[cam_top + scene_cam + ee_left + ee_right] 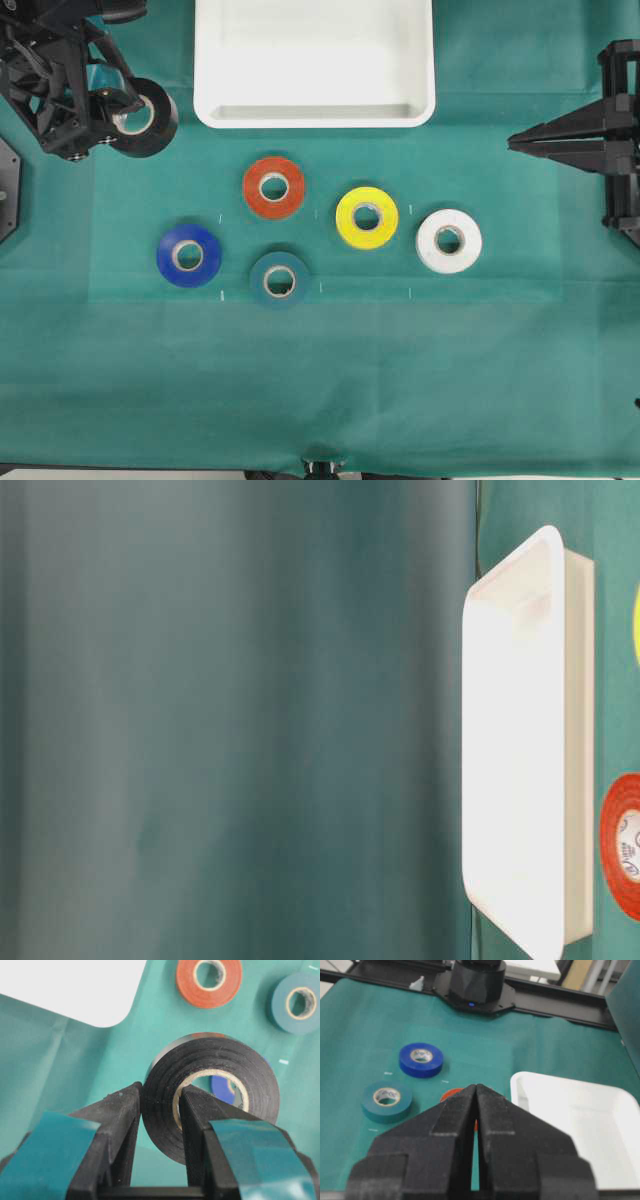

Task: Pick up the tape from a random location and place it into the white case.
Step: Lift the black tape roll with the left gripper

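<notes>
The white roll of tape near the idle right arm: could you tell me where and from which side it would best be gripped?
Grip the white roll across its wall, one finger in the core hole and one outside, coming straight down. It lies flat with the hole facing up and stands apart from the yellow roll. The left gripper holds the black tape this way.

Black tape hangs tilted, left of the empty white case.
</notes>
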Controlling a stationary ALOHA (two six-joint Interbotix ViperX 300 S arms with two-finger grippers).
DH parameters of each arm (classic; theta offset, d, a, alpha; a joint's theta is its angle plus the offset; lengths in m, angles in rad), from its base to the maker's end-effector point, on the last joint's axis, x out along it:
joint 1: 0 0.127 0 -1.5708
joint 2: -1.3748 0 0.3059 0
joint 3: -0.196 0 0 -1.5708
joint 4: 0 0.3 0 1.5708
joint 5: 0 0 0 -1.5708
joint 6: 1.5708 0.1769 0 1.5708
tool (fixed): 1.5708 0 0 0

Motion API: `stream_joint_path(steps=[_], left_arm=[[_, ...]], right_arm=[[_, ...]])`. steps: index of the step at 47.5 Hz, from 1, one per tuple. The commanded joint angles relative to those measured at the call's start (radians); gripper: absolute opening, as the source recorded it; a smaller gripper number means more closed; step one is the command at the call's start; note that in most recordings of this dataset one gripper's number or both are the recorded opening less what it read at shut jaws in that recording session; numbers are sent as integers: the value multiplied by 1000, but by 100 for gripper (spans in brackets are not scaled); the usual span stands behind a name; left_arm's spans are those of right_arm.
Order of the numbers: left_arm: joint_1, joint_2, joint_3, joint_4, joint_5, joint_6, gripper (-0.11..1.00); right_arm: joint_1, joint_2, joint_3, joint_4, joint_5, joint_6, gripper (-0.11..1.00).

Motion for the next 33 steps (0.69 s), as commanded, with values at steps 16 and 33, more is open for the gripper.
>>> stream_joint_path(steps=[16,33], left_arm=[[-2,-12,-25,3,0,0,20],[-2,-12,-25,3,0,0,20]], right_arm=[[2,6,-29,-2,0,2,0],[3,6,-28,0,5,2,0]])
